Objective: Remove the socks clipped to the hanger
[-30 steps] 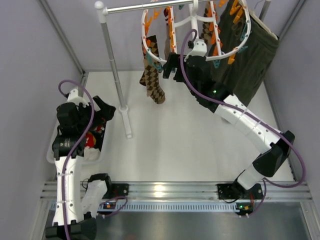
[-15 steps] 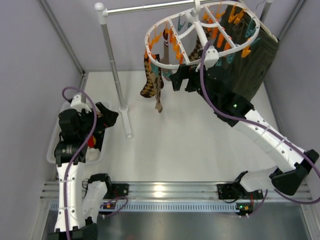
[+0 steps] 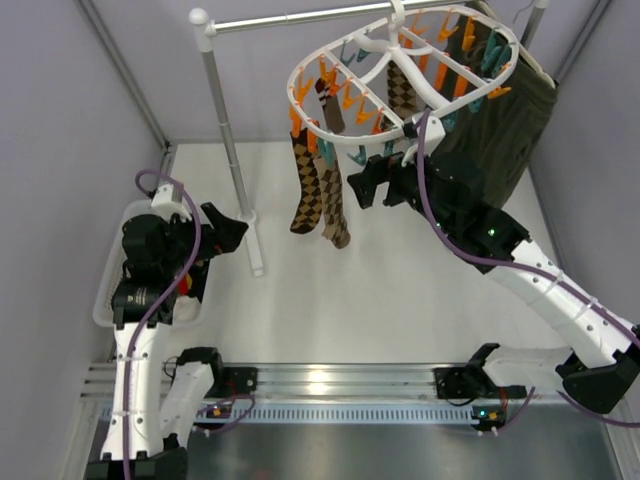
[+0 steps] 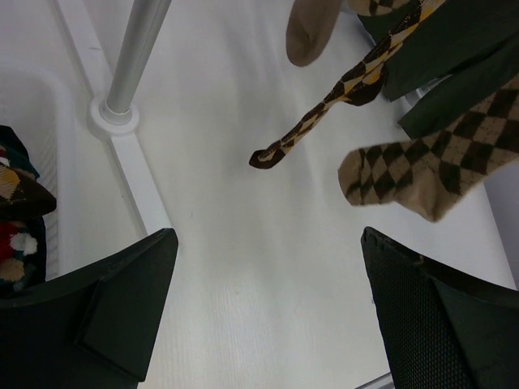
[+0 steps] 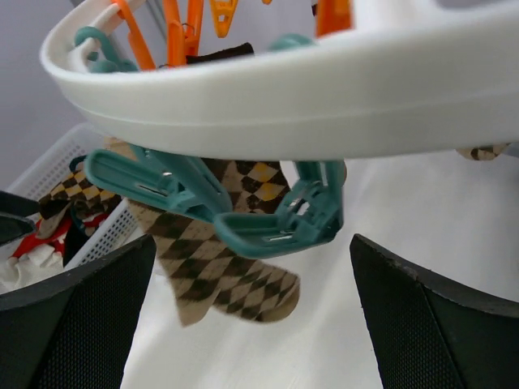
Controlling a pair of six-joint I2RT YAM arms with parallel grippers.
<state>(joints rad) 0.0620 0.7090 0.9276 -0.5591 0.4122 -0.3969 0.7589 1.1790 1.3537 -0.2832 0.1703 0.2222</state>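
Nearest, the left gripper [image 3: 218, 232] hangs beside the basket [image 3: 106, 300], which holds loose socks [image 4: 18, 235] and is likely the drop-off spot. Its jaws are spread wide and empty. Farther in, the right gripper [image 3: 368, 184] sits just under the hanger [image 3: 372, 132] rim, jaws also wide and gripping nothing, probably lining up on a teal clip [image 5: 280, 223]. Clipped socks [image 3: 318, 195] dangle below, and the hanger is hooked on the rail [image 3: 300, 17].

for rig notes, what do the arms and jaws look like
The left arm and right arm have white tubular links and black joints, each trailed by a purple cable. The jaws are black wedges with mesh-textured faces. A green light glows on the right arm.
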